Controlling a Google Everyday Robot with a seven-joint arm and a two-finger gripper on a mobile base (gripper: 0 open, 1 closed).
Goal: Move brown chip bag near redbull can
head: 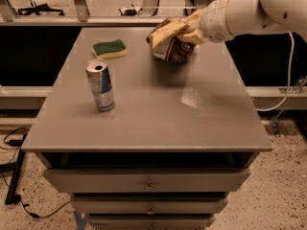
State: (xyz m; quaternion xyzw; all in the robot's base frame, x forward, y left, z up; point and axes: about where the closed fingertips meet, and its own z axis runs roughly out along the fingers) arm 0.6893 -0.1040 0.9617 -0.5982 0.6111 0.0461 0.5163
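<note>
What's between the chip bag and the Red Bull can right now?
Only bare tabletop, in the camera view. The sponge sits farther back, off that line. The gripper holds the chip bag over the table's rear.

Dark brown with tan-yellow ends, the brown chip bag [169, 43] is clasped in the gripper [191, 31] above the grey table's [158, 114] far edge. The redbull can [100, 86] is silver-blue; the sponge [110, 49] is green over yellow.
</note>
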